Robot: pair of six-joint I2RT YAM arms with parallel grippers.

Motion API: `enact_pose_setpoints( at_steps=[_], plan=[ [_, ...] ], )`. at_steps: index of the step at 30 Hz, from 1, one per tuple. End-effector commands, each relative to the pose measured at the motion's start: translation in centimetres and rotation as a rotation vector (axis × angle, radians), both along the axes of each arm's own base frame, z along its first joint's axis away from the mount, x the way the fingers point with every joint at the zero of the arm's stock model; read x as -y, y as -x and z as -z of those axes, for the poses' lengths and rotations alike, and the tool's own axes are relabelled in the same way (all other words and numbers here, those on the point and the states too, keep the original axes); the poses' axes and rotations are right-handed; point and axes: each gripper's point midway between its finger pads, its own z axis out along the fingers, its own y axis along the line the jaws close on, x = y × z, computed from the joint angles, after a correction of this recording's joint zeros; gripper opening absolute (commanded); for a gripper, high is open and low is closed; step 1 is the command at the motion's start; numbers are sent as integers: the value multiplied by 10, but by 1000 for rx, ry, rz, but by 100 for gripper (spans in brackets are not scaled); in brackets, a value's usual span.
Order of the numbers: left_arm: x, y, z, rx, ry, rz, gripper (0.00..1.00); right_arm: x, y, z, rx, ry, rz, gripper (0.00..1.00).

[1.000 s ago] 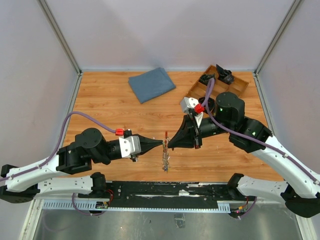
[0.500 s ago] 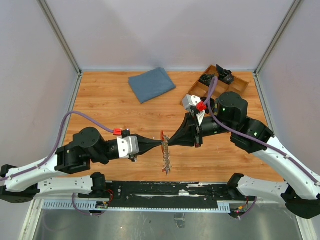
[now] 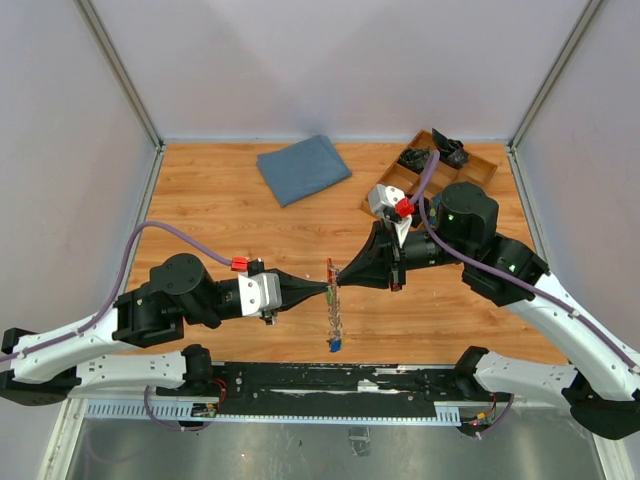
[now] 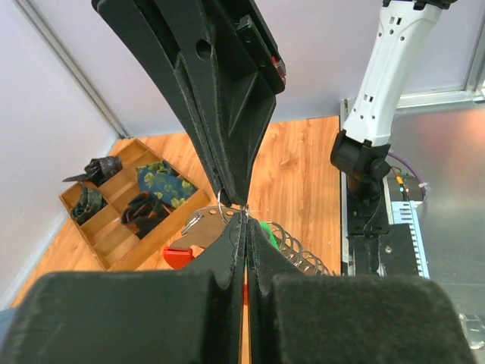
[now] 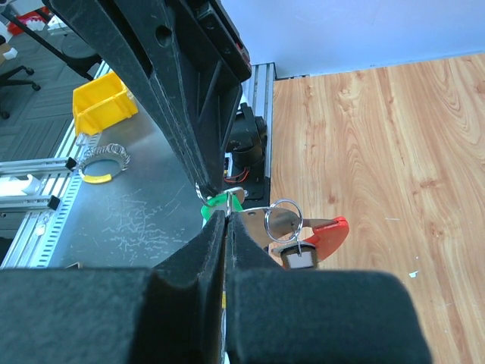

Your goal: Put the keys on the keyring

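My fingers are matt black plastic. At their tips the keys shine metallic, above the smooth wooden table

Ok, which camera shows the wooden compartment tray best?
Left wrist: most of the wooden tray shows close up, compartments and dark contents clear. In the top external view the right arm covers part of it. The right wrist view misses it.
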Motion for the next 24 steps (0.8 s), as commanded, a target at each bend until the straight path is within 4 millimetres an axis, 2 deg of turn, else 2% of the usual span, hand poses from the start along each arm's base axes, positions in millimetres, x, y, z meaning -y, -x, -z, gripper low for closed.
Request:
enact_pose_setpoints(
  at_steps=[1, 8, 12, 24],
  plan=[
    [-2, 0, -13, 16, 25, 2, 0, 3, 2, -17, 45, -66, -6, 1],
    [-6, -3, -15, 15, 36, -23, 0, 15, -3, -15, 95, -28, 57, 1],
    [-7, -6, -16, 14, 38, -38, 0, 19, 2, -14, 107, -13, 40, 1],
    [-3, -9, -13, 11, 32, -51, 0, 11, 15, -17, 67, -43, -72, 1]
  ],
)
